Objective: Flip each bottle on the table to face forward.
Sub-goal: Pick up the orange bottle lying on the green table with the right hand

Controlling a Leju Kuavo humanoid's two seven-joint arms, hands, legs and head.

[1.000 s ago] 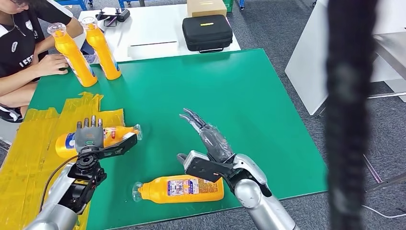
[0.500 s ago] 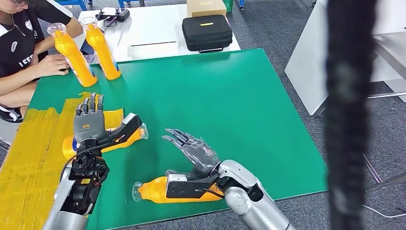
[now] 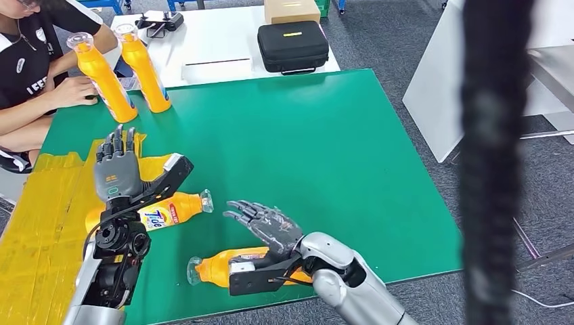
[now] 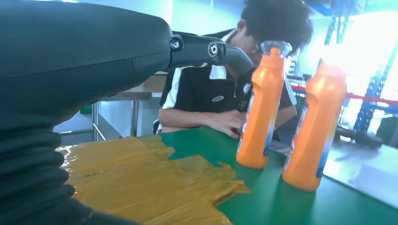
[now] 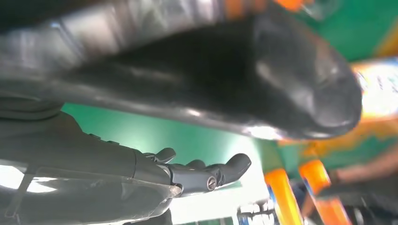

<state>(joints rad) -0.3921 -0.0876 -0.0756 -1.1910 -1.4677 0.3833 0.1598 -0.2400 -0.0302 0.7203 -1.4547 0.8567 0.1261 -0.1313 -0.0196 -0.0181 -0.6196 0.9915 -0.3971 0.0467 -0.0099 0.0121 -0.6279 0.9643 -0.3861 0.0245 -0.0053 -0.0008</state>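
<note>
Four orange bottles on the green table: two upright ones at the far left corner beside a seated person, two lying down near the front edge. Left hand is raised with fingers spread, holding nothing, just above the Tide bottle on the yellow sheet. Right hand hovers with fingers apart over the front bottle, thumb alongside it; grip not clear.

A green table carries two upright orange bottles beyond the left hand, yellow plastic sheeting beside it, one lying bottle just right of it, another lying bottle under the right hand.
</note>
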